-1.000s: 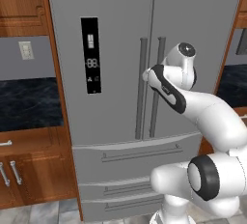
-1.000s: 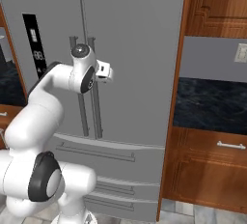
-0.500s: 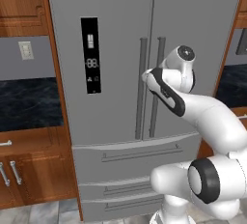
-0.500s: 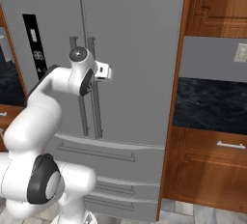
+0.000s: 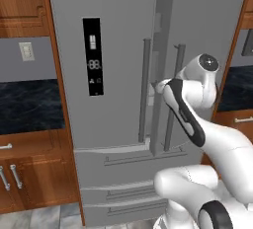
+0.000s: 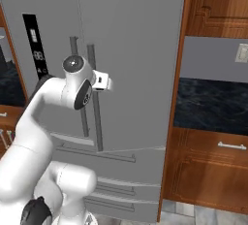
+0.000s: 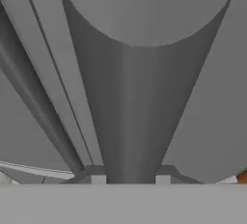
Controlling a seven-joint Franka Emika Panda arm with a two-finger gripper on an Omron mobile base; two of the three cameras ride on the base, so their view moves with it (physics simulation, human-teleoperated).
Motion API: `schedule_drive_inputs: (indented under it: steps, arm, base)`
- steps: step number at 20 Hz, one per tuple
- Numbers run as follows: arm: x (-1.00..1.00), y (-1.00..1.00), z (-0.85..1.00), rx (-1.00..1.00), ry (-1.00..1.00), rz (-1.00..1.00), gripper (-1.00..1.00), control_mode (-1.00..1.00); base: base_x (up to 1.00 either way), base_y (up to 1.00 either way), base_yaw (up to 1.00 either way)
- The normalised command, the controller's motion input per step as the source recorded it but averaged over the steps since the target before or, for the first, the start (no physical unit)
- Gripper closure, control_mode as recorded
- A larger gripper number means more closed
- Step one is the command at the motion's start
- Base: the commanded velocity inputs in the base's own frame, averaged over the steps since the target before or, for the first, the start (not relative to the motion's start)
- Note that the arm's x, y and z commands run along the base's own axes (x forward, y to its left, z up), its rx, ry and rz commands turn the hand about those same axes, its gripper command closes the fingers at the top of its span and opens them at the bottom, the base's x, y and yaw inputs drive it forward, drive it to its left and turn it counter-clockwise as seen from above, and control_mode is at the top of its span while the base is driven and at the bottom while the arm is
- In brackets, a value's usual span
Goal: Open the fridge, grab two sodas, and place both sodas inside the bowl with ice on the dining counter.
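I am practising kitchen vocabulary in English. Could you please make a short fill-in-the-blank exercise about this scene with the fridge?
1. The jaws of the gripper are shut on the right door's ____.
2. The black display panel sits on the ____ door of the fridge.
3. Below the doors are ____.

Missing words: handle; left; drawers
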Motion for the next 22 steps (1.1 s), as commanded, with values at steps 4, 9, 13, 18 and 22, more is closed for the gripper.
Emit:
schedule_drive_inputs:
  steps: [4, 9, 13, 18, 22]
  arm:
    - [-1.0, -0.42, 0.0, 0.0, -0.01, 0.0, 1.0, -1.0]
    - [-1.0, -0.27, 0.0, 0.0, 0.0, 0.0, -1.0, -1.0]
    - [-0.96, -0.1, 0.03, -0.04, 0.0, 0.0, -1.0, -1.0]
    - [-0.99, -0.12, 0.29, -0.07, -0.03, 0.0, -1.0, -1.0]
    - [-1.0, 0.04, 0.45, -0.13, -0.01, 0.0, -1.0, -1.0]
  base:
    - [0.0, 0.0, 0.0]
    - [0.0, 0.0, 0.0]
    - [0.0, 0.0, 0.0]
    - [0.0, 0.0, 0.0]
    - [0.0, 0.0, 0.0]
